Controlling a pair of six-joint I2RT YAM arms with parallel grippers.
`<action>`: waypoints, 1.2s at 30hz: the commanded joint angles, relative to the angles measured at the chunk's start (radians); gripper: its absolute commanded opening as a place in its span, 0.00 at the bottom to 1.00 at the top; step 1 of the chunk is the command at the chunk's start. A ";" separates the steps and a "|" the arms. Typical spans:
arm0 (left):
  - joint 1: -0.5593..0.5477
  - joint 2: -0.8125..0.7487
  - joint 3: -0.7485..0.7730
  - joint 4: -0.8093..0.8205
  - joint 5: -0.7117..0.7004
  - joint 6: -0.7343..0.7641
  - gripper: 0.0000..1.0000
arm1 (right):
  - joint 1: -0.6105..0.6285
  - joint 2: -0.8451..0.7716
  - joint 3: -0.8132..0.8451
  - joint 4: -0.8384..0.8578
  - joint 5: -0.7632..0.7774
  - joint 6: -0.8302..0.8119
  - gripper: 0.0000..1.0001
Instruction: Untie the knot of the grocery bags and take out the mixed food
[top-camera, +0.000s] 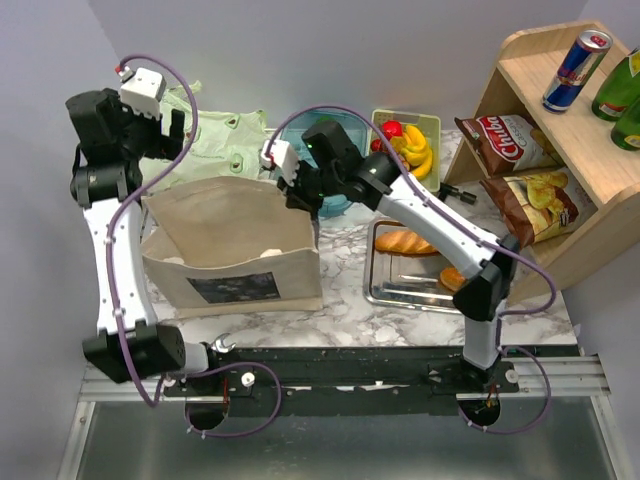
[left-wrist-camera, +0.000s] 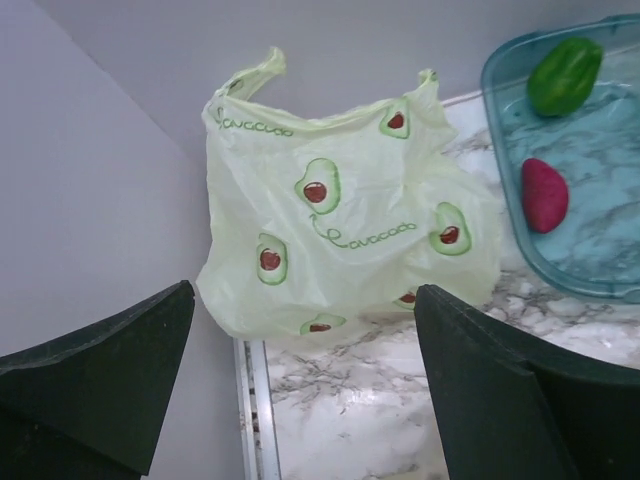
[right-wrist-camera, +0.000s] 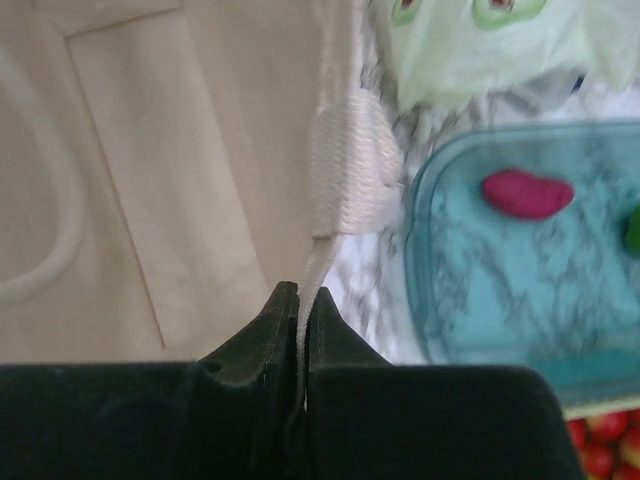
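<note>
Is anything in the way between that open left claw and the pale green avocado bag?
Nothing visible. The left claw hangs open, with only bare marble table between it and the green bag; the teal tray sits off to one side.

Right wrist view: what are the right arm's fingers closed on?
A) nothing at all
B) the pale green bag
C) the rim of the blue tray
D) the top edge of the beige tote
D: the right fingers pinch a thin fabric edge of the beige tote, while the blue tray lies apart to the side.
</note>
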 joint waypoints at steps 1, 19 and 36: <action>0.028 0.179 0.100 0.034 -0.063 0.008 0.98 | -0.012 -0.156 -0.185 -0.185 0.070 0.060 0.01; 0.007 0.779 0.154 0.105 -0.026 -0.009 0.98 | -0.114 -0.278 -0.274 -0.139 0.218 0.029 0.01; 0.061 0.479 0.281 -0.109 0.334 -0.084 0.00 | -0.115 -0.320 -0.394 -0.032 0.194 0.029 0.01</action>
